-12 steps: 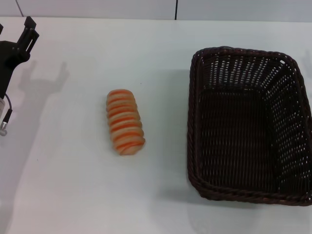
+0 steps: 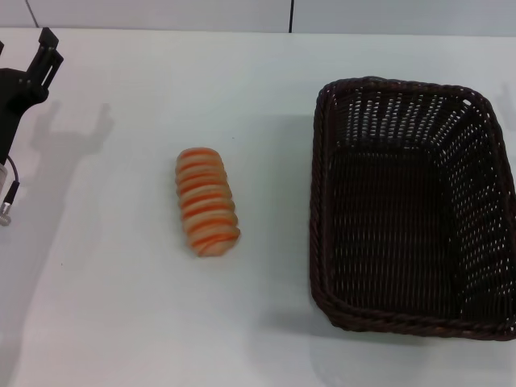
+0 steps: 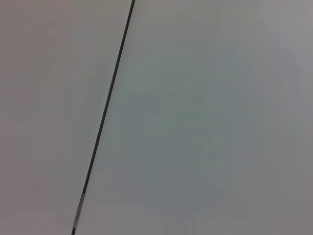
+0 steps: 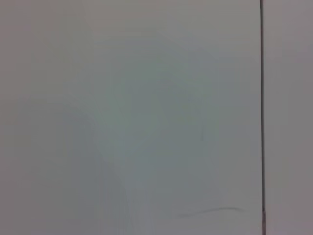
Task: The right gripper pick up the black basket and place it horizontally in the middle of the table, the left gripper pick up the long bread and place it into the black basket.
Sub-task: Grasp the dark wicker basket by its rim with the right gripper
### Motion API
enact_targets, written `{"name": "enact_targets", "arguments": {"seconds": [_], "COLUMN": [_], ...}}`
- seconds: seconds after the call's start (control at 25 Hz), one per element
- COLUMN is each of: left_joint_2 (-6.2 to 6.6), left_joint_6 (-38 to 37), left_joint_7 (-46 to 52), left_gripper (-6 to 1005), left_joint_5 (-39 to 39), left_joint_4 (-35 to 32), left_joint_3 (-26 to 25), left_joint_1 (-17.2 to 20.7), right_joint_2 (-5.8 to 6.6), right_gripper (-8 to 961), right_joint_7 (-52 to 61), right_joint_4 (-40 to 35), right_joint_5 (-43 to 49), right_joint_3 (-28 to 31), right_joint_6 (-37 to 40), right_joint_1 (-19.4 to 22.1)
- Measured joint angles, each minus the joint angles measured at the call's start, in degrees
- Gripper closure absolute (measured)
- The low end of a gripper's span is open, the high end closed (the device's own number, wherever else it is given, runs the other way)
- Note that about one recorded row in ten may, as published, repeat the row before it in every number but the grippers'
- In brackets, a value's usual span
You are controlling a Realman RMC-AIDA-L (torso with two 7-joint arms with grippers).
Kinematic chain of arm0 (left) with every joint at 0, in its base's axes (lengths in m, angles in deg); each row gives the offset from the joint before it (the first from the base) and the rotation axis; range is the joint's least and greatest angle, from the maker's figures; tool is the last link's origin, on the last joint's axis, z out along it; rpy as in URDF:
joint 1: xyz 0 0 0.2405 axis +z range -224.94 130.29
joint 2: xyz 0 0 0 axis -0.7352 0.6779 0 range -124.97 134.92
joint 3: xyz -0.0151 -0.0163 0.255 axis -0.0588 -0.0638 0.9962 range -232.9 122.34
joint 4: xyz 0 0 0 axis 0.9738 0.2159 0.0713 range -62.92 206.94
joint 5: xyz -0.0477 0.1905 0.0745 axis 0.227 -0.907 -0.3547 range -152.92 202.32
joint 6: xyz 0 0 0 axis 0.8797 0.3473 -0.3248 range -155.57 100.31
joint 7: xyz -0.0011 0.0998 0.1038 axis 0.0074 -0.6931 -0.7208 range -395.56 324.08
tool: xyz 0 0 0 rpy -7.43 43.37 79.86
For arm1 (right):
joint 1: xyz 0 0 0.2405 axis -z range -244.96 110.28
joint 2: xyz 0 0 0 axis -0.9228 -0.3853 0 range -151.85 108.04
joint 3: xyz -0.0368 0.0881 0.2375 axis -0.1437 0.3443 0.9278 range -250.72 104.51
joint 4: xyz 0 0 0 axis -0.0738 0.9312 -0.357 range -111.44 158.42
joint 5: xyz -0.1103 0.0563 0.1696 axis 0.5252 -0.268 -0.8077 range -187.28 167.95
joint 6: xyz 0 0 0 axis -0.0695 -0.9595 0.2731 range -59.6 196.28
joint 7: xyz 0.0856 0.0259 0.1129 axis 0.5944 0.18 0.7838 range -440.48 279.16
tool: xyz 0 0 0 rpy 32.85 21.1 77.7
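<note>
The black basket stands upright and empty on the right side of the white table, its long side running front to back. The long bread, striped orange and cream, lies on the table left of the basket, a clear gap between them. My left gripper hangs at the far left edge of the head view, well away from the bread and holding nothing. My right gripper is out of view. Both wrist views show only a pale surface crossed by a thin dark seam.
A thin cable hangs under the left arm at the left edge. The table's far edge meets a grey wall with a dark vertical seam. Bare tabletop lies between the bread and the left gripper.
</note>
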Motion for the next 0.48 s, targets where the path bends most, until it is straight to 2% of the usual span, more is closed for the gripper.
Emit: {"name": "enact_targets", "arguments": {"seconds": [0.24, 0.48], "left_joint_2": [0.08, 0.02], "left_joint_6": [-0.05, -0.05], "left_joint_7": [0.00, 0.00], "left_gripper": [129, 128], "left_joint_5": [-0.17, -0.28], "left_joint_4": [-0.01, -0.01], "left_joint_3": [0.00, 0.00], "left_joint_1": [-0.10, -0.23], "right_joint_2": [0.07, 0.07], "right_gripper": [135, 135], "right_joint_7": [0.00, 0.00], "right_joint_4": [-4.62, -5.41], "right_joint_5": [0.15, 0.20], "right_joint_3": [0.13, 0.13], "right_joint_6": [-1.98, -2.71], "right_joint_1": [2.99, 3.52]}}
